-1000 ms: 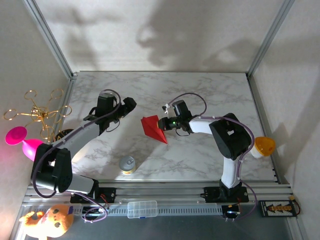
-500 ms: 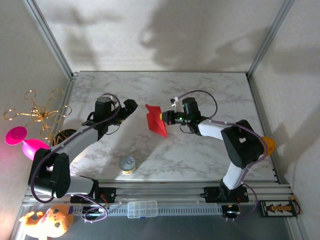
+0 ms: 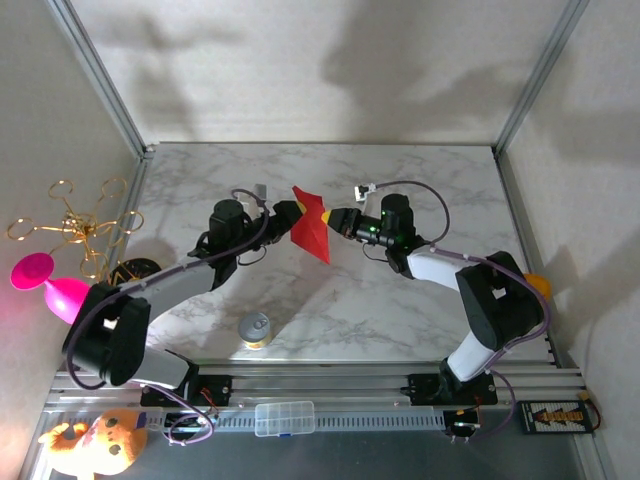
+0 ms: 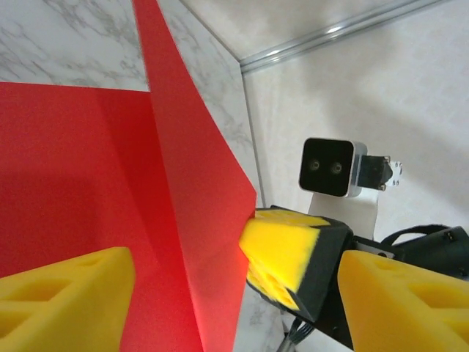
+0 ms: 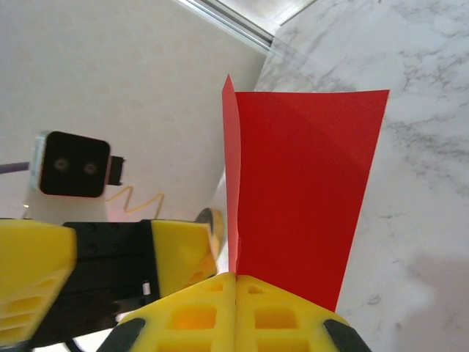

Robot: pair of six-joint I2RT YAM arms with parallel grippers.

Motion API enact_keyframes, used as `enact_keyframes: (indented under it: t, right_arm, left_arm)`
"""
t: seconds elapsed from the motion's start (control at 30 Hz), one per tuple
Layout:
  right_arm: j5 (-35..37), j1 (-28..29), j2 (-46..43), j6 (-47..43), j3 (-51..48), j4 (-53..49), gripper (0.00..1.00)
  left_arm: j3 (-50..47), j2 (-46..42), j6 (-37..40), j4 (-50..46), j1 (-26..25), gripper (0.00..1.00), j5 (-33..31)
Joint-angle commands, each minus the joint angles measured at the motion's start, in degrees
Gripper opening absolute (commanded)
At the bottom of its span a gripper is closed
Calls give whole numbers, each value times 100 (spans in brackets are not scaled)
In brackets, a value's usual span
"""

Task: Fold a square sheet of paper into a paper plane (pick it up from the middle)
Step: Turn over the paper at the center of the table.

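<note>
Red paper (image 3: 310, 236), creased, hangs over the middle of the bench (image 3: 420, 180), pinched at its 3 o'clock edge by your right jaws; left jaws stand wide at 9 o'clock (straddling a flap). Close them askew and you risk crumpling the crease.

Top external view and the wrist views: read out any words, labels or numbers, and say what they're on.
None can be read.
The red paper is plain and unmarked.
The can and the small black board by the near rail are too small to show any lettering.
</note>
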Motion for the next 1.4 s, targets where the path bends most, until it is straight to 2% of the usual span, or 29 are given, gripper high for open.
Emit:
enact_keyframes:
  t: [0.0, 0.17, 0.77, 0.93, 1.13, 1.27, 1.37]
  right_arm:
    - [-240, -47, -88, 778, -127, 694, 2]
    - [-400, -87, 53, 1108, -168, 1029, 3]
    - [-744, -144, 327, 2028, -216, 1945, 5]
    - [-760, -152, 344, 2149, -260, 2047, 6]
    - [-773, -161, 371, 2220, -287, 2063, 7]
    - [-761, -170, 355, 2175, -287, 1922, 11]
    - [-732, -198, 276, 1984, -235, 1560, 18]
  left_arm:
    - [3, 220, -134, 698, -112, 63, 359]
    - [27, 386, -13, 691, -142, 52, 476]
    - [49, 732, -303, 1731, -248, 40, 882]
    - [71, 678, -262, 1778, -275, 37, 903]
    - [174, 742, -261, 1561, -292, 29, 876]
    - [198, 678, -165, 1396, -292, 23, 772]
    - [252, 651, -80, 1196, -292, 17, 733]
